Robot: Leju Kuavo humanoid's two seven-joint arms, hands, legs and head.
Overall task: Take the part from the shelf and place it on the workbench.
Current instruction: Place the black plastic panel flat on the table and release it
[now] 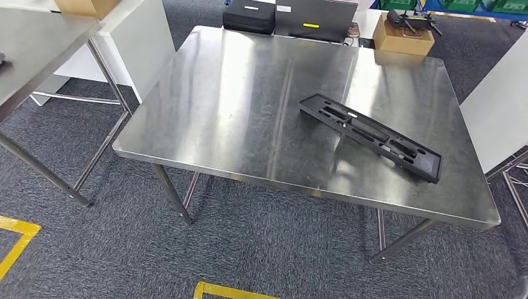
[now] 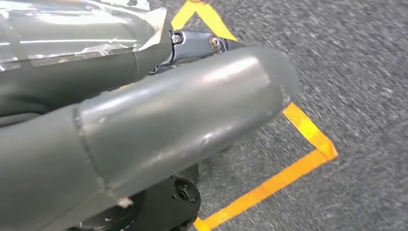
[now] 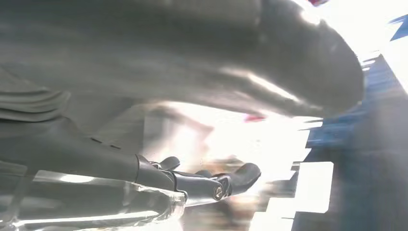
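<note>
My workbench [image 1: 249, 112] is brushed steel, glossy with streaked reflections. The part [image 1: 371, 136] on it looks like matt black plastic. The carpet [image 1: 261, 243] is rough grey pile; my left hand [image 2: 159, 130] has smooth, dull-sheened grey casing.

Background items, far edge of scene
Cardboard box [image 1: 403, 36] beside black case [image 1: 249, 15]; yellow floor tape [image 1: 18, 243] on grey carpet [image 1: 261, 243].
</note>
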